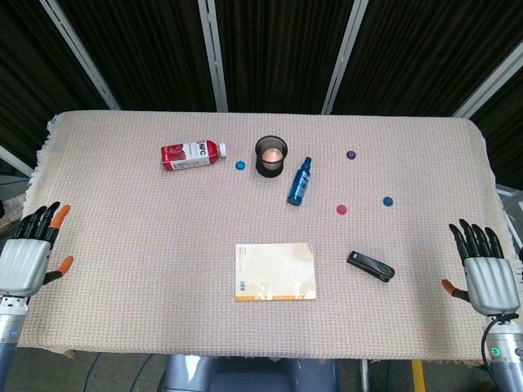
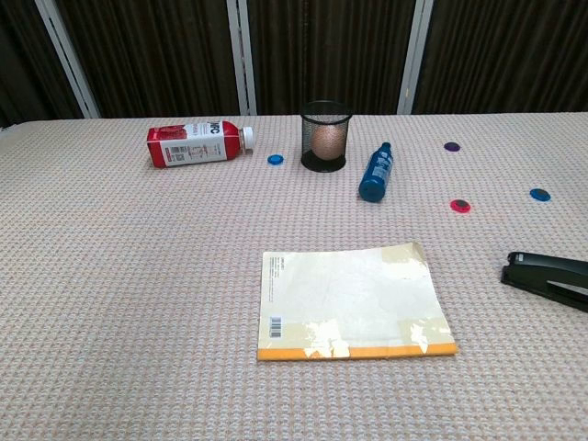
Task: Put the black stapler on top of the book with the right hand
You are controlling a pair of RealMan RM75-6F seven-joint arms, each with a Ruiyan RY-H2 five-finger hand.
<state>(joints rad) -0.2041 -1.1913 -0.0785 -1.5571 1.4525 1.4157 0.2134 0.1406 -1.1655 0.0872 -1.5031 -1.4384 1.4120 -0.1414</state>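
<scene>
The black stapler (image 1: 370, 266) lies flat on the woven tablecloth, just right of the book; the chest view shows the stapler (image 2: 549, 279) at its right edge. The book (image 1: 275, 272), cream with an orange lower edge, lies flat near the table's front centre, and shows as the book (image 2: 352, 299) in the chest view. My right hand (image 1: 485, 267) hovers at the table's right edge, fingers spread and empty, well right of the stapler. My left hand (image 1: 31, 252) is at the left edge, likewise spread and empty. Neither hand appears in the chest view.
A red juice bottle (image 1: 192, 154) lies on its side at the back left. A black mesh cup (image 1: 271, 155) holding a ball stands at back centre, with a blue spray bottle (image 1: 299, 181) lying beside it. Small coloured discs (image 1: 341, 209) are scattered behind the stapler.
</scene>
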